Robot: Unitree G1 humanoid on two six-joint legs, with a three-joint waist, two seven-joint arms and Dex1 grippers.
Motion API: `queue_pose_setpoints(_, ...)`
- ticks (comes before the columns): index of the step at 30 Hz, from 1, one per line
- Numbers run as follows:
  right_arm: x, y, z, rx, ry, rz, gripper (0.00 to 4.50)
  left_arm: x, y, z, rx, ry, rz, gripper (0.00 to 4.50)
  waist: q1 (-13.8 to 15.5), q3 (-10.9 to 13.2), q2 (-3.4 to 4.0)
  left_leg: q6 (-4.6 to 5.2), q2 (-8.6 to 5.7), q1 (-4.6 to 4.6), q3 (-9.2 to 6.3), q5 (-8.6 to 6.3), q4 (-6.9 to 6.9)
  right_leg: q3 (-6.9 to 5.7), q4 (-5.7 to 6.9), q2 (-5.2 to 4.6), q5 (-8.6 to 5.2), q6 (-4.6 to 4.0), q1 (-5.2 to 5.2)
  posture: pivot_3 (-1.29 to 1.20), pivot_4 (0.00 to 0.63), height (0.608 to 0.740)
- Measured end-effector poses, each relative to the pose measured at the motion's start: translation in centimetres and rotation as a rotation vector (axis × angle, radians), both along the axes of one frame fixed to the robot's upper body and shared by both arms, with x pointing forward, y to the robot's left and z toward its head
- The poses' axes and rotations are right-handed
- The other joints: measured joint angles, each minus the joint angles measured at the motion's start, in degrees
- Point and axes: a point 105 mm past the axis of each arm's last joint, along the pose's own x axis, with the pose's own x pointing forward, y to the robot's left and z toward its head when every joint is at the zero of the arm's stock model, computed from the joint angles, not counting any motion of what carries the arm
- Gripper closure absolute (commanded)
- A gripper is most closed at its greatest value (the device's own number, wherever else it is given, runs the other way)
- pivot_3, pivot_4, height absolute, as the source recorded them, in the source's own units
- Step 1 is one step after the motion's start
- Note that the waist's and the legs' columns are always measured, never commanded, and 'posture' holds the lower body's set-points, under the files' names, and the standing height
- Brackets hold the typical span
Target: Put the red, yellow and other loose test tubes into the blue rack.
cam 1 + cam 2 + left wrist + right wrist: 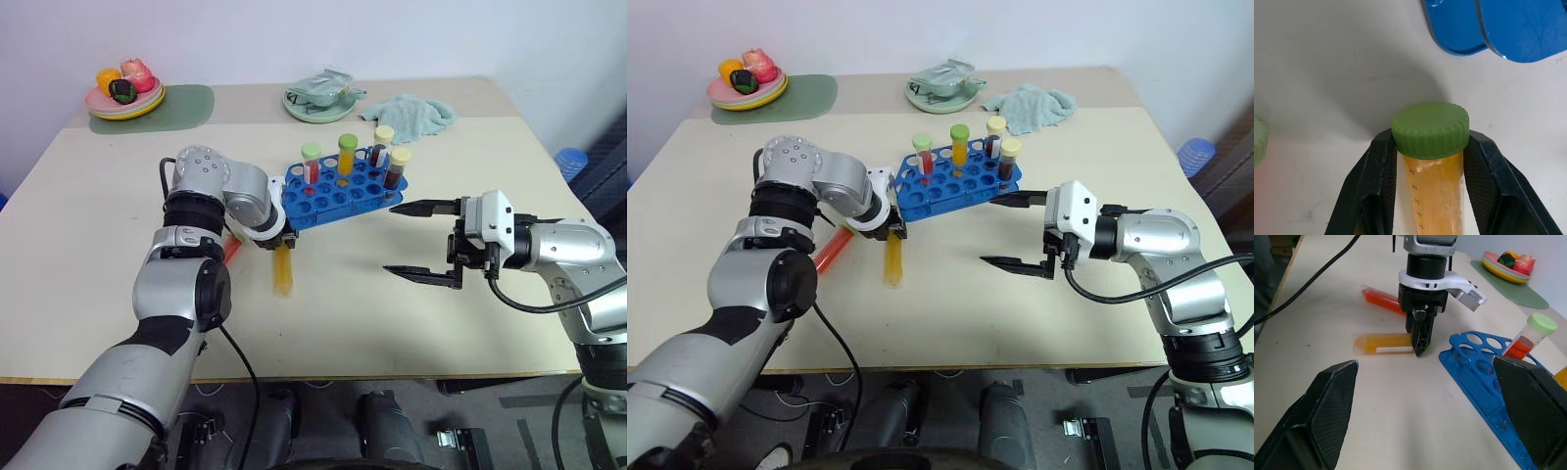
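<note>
Left gripper (1419,340) is clamped on our yellow tube (1432,171) near the cap, mid-frame. Right gripper (423,240) hangs wide open, right of the blue rack (333,196).

left tool (890,231): pointing down at the cap end of the yellow tube (892,260), just off the blue rack's near-left corner; finger gap not resolvable here
yellow tube: lying flat on the surface (950,304), running toward the near edge
red tube (832,250): lying flat, partly behind the left arm, just left of the yellow tube
blue rack (955,188): mid-surface, four capped tubes upright in it, two green-capped, two pale-yellow-capped
right tool (1011,231): fingers spread wide, holding nothing, aimed left, just right of the rack, above the surface
far edge: plate of toy food (747,90) on a green mat (808,96), green dish (942,95), teal cloth (1036,104)
</note>
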Motion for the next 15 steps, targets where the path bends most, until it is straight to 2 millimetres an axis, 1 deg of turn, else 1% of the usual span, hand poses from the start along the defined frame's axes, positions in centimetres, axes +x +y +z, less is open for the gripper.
queue_pose_setpoints(3, 0.2, 0.2, 0.0, 0.004, 0.001, 0.009, 0.00, -0.1, -0.1, 0.0, -0.024, -0.005, 0.004, 2.67, -0.09, 0.00, 0.00, 0.00, 0.01, -0.01, 0.00, 0.00, -0.01, 0.00, 0.01, 0.00, 0.00, 0.00, -0.04, 0.00, 0.150, 0.740)
queue_pose_setpoints(4, 0.3, 0.2, 0.0, 0.004, 0.005, 0.010, 0.00, -0.1, 0.0, 0.0, -0.028, -0.008, 0.008, 3.13, -0.10, 0.00, 0.00, 0.00, 0.02, -0.01, 0.00, 0.00, -0.02, 0.00, 0.02, 0.00, 0.00, 0.00, -0.04, 0.00, 0.150, 0.740)
queue_pose_setpoints(6, 0.4, 0.3, -0.1, 0.008, 0.011, 0.017, 0.00, -0.1, 0.0, -0.1, -0.047, -0.020, 0.014, 3.53, -0.09, 0.00, -0.01, 0.00, 0.02, -0.01, 0.00, 0.00, -0.01, 0.00, 0.01, 0.00, 0.00, 0.00, -0.04, 0.00, 0.150, 0.740)
queue_pose_setpoints(11, 0.5, 0.7, 0.3, 0.009, -0.003, 0.036, 0.00, -0.5, -0.9, 0.0, -0.119, -0.069, -0.015, 3.53, -0.19, 0.05, -0.08, -0.01, 0.04, -0.04, 0.01, 0.00, -0.03, 0.01, 0.02, 0.00, 0.00, 0.00, -0.10, 0.00, 0.150, 0.740)
queue_pose_setpoints(12, 0.5, 0.7, 0.3, 0.008, -0.004, 0.038, 0.00, -0.6, -0.9, 0.5, -0.148, -0.115, -0.033, 3.53, -0.35, 0.09, -0.14, -0.02, 0.06, -0.07, 0.02, 0.01, -0.04, 0.01, 0.06, 0.01, 0.00, 0.00, -0.16, 0.00, 0.150, 0.740)
queue_pose_setpoints(13, 0.6, 0.6, 0.3, 0.008, -0.002, 0.038, 0.00, -0.5, -0.7, 1.4, -0.174, -0.174, -0.056, 3.53, -0.67, 0.11, -0.18, -0.04, 0.07, -0.17, 0.02, 0.02, -0.05, 0.01, 0.09, 0.03, 0.00, 0.00, -0.27, 0.00, 0.150, 0.740)
queue_pose_setpoints(15, 0.6, 0.6, 0.2, 0.008, 0.000, 0.037, 0.00, -0.5, -0.2, 3.9, -0.234, -0.293, -0.099, 3.53, -1.49, 0.10, -0.18, -0.06, 0.09, -0.26, 0.01, 0.03, -0.06, 0.01, 0.12, 0.03, 0.00, -0.01, -0.37, 0.00, 0.150, 0.740)
